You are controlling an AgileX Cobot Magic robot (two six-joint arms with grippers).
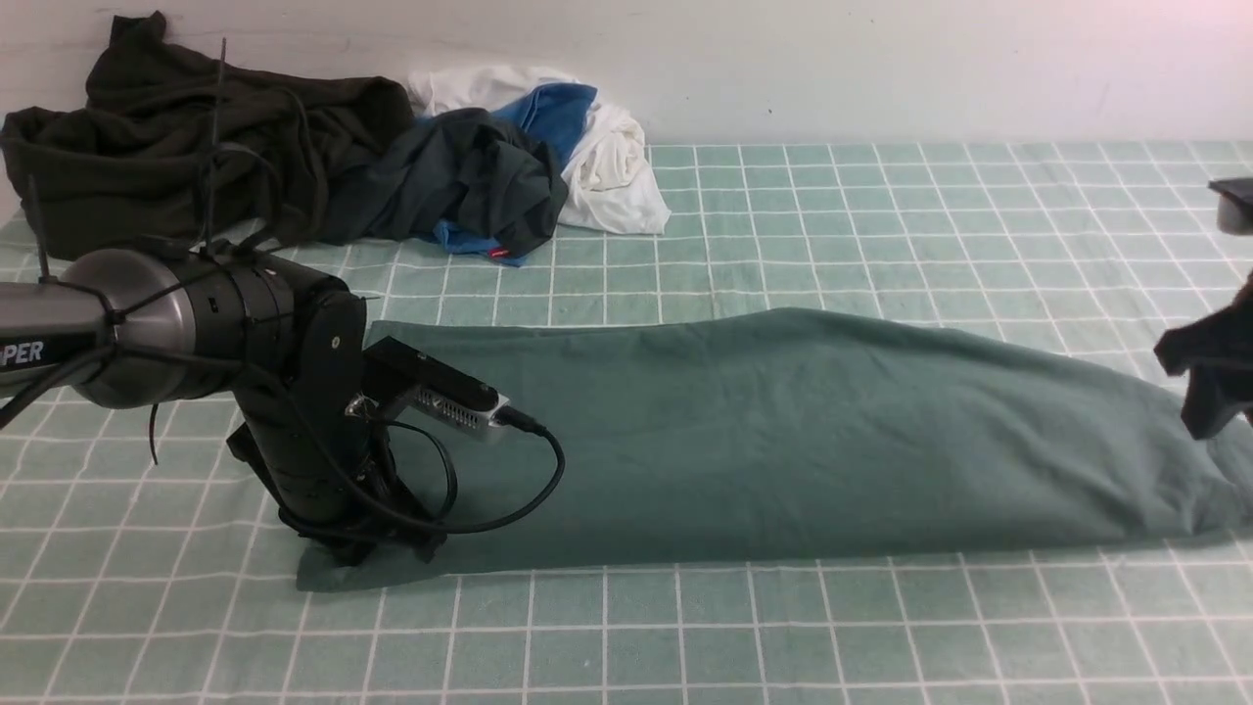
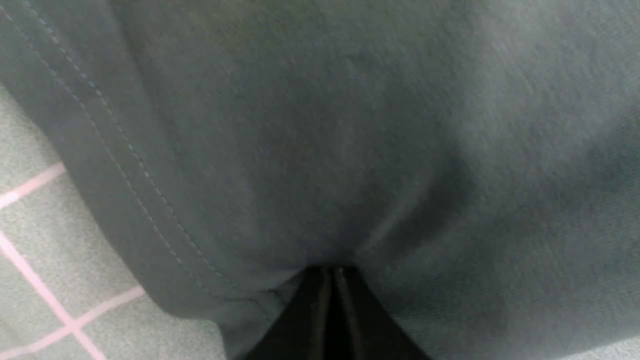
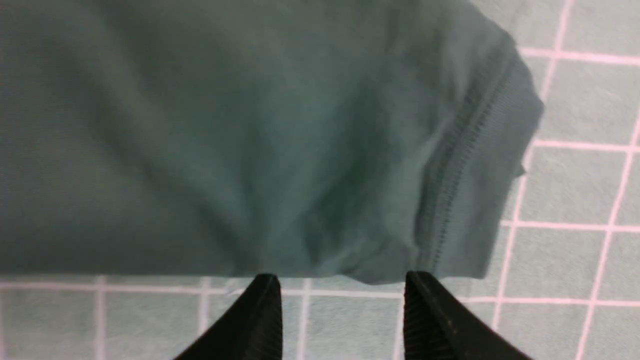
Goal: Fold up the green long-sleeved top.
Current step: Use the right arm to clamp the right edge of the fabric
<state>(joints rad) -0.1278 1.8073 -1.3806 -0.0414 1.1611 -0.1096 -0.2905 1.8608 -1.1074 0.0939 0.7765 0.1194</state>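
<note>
The green long-sleeved top (image 1: 803,431) lies folded into a long band across the checked table, from the near left to the right edge. My left gripper (image 1: 384,548) is pressed down on the band's near-left corner. In the left wrist view its jaws (image 2: 332,272) are shut, with the cloth puckered at their tips beside a stitched hem (image 2: 125,170). My right gripper (image 3: 342,282) is open above the top's right end, with a ribbed band (image 3: 480,165) close ahead. In the front view the right gripper (image 1: 1206,411) shows only partly at the frame's right edge.
A heap of clothes sits at the back left by the wall: a very dark olive garment (image 1: 186,147), a charcoal one with a red tag (image 1: 470,186), a white one (image 1: 612,171) and a blue one (image 1: 553,108). The green checked table cover (image 1: 783,636) stretches in front of the top.
</note>
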